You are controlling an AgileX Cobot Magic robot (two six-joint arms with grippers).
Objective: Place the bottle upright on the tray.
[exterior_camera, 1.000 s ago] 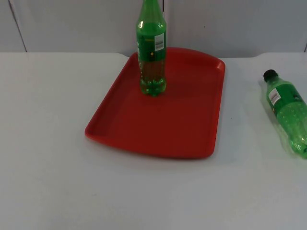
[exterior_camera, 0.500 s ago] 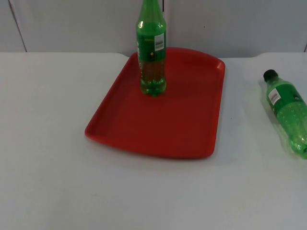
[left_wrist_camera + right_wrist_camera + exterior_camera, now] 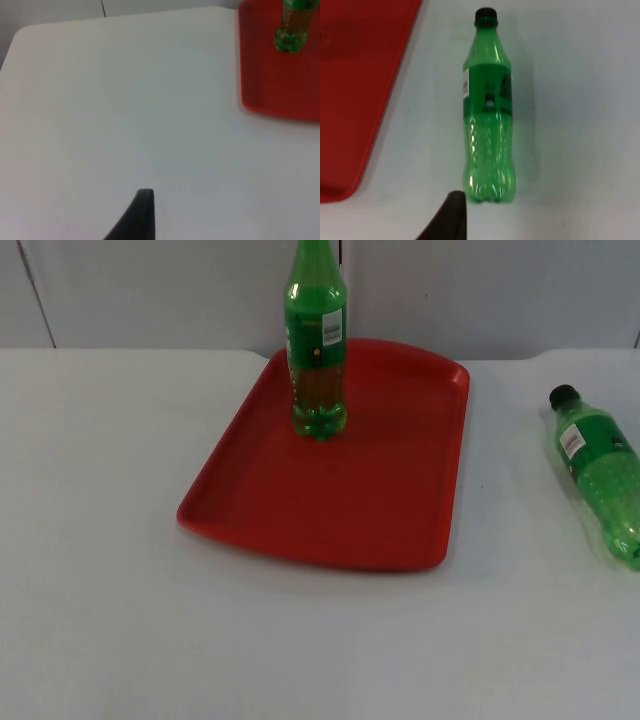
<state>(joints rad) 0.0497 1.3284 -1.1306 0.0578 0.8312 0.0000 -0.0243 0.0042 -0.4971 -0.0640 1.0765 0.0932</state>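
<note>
The tray (image 3: pixel 330 495) is plain red, glossy, with no pattern; the upright bottle (image 3: pixel 317 350) on it is clear green, its label green with a white patch and a yellow mark, brownish where the red shows through near its base; the lying bottle (image 3: pixel 488 107) is the same green with a black cap (image 3: pixel 486 16), its green label edged white; the table (image 3: pixel 100 570) is white; the wall (image 3: pixel 150 290) grey; each fingertip (image 3: pixel 140 215) black.

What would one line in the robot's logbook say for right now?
standing bottle: upright on red tray | lying bottle: on its side on table, beside tray | right tool: open, high above table
</note>
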